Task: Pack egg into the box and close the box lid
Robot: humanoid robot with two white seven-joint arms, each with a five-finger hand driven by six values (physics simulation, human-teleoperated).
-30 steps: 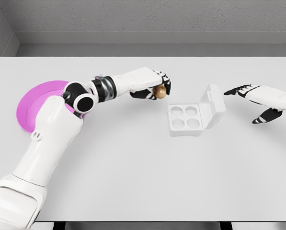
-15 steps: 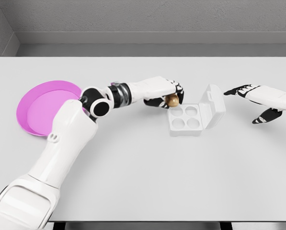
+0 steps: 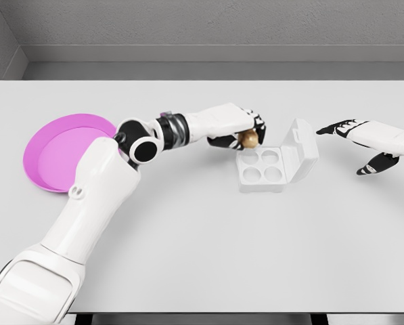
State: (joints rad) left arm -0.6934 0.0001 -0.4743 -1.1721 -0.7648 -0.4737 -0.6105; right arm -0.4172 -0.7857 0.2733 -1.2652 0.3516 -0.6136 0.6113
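The left hand (image 3: 241,128), white with black finger joints, reaches across the pale grey table (image 3: 202,257) from the left, its fingers curled around a small brown egg (image 3: 249,139). The egg sits under the palm at the fingertip end, held clear of the tabletop and just at the far left corner of the white moulded four-cup egg box (image 3: 262,169). It hangs close above the rim of the nearest far cup, not yet down in any of the four round hollows, which all show bare.

The box lies open, its hinged white lid (image 3: 302,150) standing tilted up along the right side of the tray.

The right hand (image 3: 364,145) hovers over the table to the right of the lid, near it but apart, its fingers spread and holding nothing.

A round magenta plate (image 3: 56,152) lies flat at the left side of the table, well apart from the box and partly hidden behind the left arm's elbow.
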